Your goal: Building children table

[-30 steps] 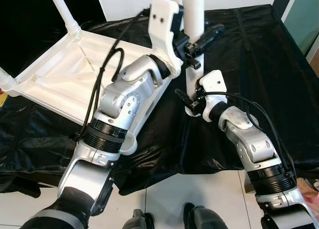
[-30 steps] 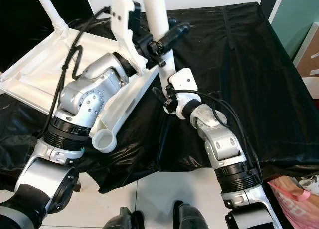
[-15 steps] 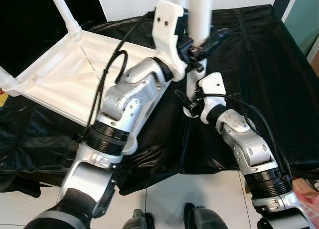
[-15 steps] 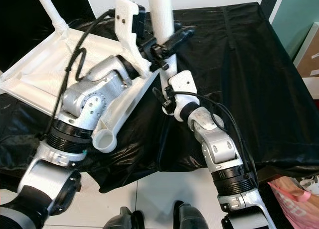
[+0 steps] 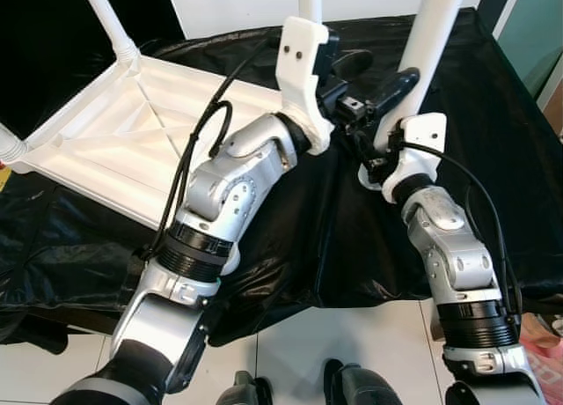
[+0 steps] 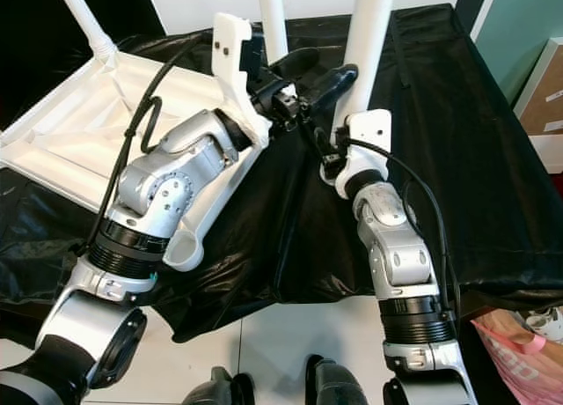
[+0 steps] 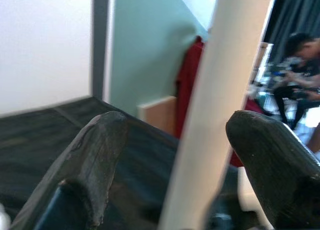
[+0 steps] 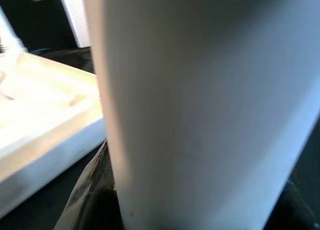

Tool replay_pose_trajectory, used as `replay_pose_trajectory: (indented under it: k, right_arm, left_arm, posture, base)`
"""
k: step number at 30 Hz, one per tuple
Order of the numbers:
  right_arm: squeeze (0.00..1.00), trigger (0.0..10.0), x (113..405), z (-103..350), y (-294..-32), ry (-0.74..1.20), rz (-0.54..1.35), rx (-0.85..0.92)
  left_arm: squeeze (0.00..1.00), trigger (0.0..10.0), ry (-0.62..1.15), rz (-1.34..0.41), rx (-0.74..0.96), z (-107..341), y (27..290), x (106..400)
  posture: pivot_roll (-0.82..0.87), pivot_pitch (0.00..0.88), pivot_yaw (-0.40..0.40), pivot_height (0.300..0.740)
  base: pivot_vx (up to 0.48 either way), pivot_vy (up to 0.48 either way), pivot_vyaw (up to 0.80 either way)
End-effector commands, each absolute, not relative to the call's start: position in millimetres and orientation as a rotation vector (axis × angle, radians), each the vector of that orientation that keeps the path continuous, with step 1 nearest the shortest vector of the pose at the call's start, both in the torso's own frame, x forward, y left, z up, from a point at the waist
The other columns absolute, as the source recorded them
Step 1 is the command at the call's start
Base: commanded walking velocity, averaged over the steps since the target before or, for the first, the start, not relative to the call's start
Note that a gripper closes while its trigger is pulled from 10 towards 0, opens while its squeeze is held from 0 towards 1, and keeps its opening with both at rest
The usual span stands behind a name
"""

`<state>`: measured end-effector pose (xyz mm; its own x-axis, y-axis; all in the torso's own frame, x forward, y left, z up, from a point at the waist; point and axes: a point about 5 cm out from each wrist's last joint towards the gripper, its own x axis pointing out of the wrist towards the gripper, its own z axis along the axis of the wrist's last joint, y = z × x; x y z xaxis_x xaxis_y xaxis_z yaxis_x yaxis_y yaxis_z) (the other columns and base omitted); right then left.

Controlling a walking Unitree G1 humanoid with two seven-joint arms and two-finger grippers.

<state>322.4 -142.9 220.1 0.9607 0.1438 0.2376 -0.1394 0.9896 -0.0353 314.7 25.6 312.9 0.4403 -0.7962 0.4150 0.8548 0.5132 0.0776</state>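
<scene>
- The white table leg (image 6: 368,35), judged light, stiff and smooth, is pinched low down by the right gripper (image 6: 335,163).
- The left gripper (image 7: 187,155) is spread open near it, beside the upturned tabletop (image 5: 123,141).

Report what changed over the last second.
The right hand swung the white table leg out to the robot's right, tilting it. The left hand let go of it; its fingers now stand open beside it. The upturned tabletop on the black cloth stayed put.
</scene>
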Motion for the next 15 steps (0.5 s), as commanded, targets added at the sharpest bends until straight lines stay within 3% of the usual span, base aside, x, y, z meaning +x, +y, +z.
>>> replay_pose_trajectory:
  k: [1,15]
  right_arm:
    - [0.00,10.0,319.0,221.3,-145.8,-0.261,0.112,-0.016]
    - [0.00,10.0,306.4,217.0,-156.2,-0.284,0.070,-0.025]
  left_arm:
    - [0.00,10.0,-0.460,-0.980,-0.103,309.7,35.5,316.7]
    - [0.00,10.0,-0.434,-0.888,0.119,277.3,73.0,320.7]
  posture:
    - [-0.20,0.175,0.077,0.740]
    - [-0.18,0.197,0.078,0.740]
  base:
    - [0.000,0.000,0.00]
    - [0.000,0.000,0.00]
